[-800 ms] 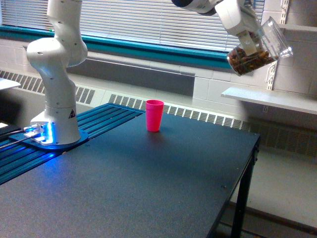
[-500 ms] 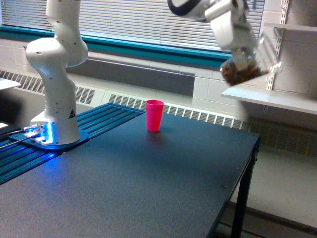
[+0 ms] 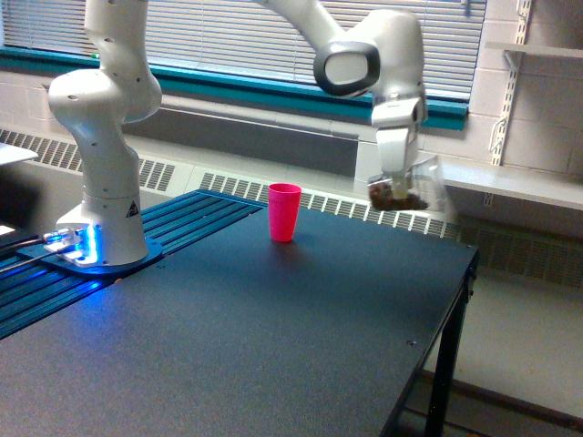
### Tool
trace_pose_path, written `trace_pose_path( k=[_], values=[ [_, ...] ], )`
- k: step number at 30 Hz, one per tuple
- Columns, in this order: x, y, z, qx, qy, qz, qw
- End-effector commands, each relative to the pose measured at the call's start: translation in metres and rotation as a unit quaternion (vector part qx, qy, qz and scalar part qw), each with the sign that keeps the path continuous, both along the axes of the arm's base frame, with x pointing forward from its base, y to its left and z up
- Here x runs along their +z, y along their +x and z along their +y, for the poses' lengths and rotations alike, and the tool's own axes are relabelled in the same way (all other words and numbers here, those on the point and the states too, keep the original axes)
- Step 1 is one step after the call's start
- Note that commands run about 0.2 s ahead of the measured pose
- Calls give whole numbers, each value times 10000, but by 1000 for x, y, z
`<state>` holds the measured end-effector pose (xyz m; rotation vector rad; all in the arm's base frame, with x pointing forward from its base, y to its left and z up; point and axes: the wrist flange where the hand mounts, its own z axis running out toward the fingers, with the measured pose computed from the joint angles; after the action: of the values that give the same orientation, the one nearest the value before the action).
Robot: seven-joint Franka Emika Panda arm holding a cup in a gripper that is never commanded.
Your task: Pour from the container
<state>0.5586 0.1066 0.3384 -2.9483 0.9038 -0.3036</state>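
Note:
The container [image 3: 407,185], a clear plastic jar with brown pieces lying in its bottom, hangs a little above the black table [image 3: 273,337] toward the exterior view's right. My gripper [image 3: 398,175] is shut on it from the side; motion blur smears its outline. The jar is tipped well over, its mouth toward the right. An opaque pink cup [image 3: 283,211] stands upright on the table, well to the exterior view's left of the jar and apart from it.
The arm's white base [image 3: 102,218] sits on a blue slatted platform [image 3: 137,264] at the exterior view's left. A white shelf [image 3: 510,182] runs along the wall behind the jar. The table's right edge [image 3: 460,300] drops to the floor.
The arm has swung down and to the exterior view's left, carrying the container from high near the shelf brackets to just above the table. The jar went from tilted to lying nearly on its side.

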Motion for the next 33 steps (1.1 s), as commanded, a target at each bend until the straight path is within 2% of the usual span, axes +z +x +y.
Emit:
trace_pose_path(
  k=[1,7,18,33],
  values=[
    [17,-29,51,321,-112,-127,9993],
    [21,-48,61,335,-293,-159,9989],
    [27,-97,93,457,-535,-215,9973],
    [18,-175,142,657,-910,-64,9937]
  ],
)
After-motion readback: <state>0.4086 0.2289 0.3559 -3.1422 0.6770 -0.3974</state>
